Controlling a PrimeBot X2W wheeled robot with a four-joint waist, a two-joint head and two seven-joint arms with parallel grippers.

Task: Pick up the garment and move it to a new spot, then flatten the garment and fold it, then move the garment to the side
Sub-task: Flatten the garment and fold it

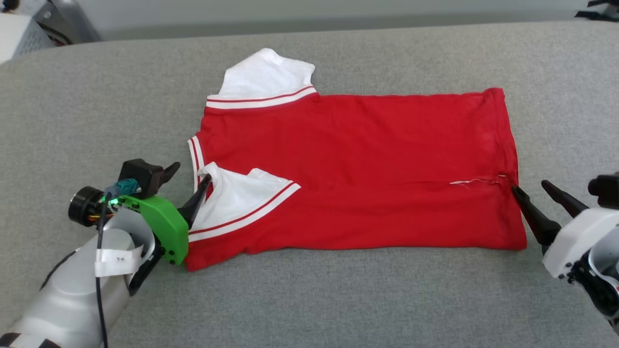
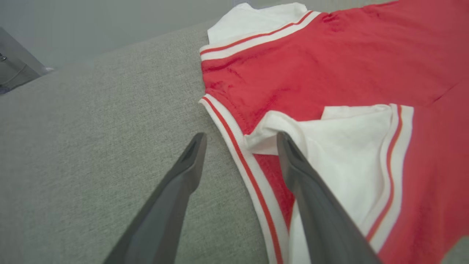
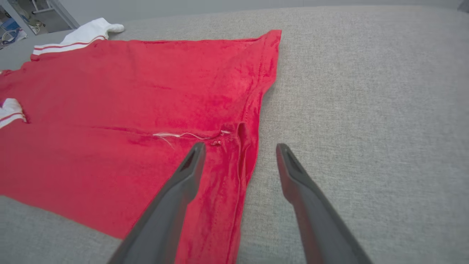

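The garment (image 1: 358, 159) lies flat on a wide grey cloth surface (image 1: 338, 299), in the middle of the head view. It is laid sideways, with its neck toward the robot's left and its hem toward the right, and the near long edge is folded over the red body. No print shows on the upturned side. The far sleeve (image 1: 266, 77), white with striped trim, sticks out past the far edge. The near sleeve (image 1: 242, 198) lies folded on top of the red cloth. The left arm comes in from the lower left, its pale forearm carrying a green housing (image 1: 164, 222) at the wrist. The right arm comes in from the lower right, low over the surface. The left gripper (image 1: 192, 172) stands wide open and holds nothing. Its jaws straddle the striped neck trim (image 2: 234, 146), one finger over the near sleeve's corner and the other over bare grey cloth. The right gripper (image 1: 529, 185) is also spread wide and empty, straddling the hem's edge. One of its fingers is over the red cloth and the other over the surface. A loose white thread (image 1: 471, 182) lies just beside the right gripper.
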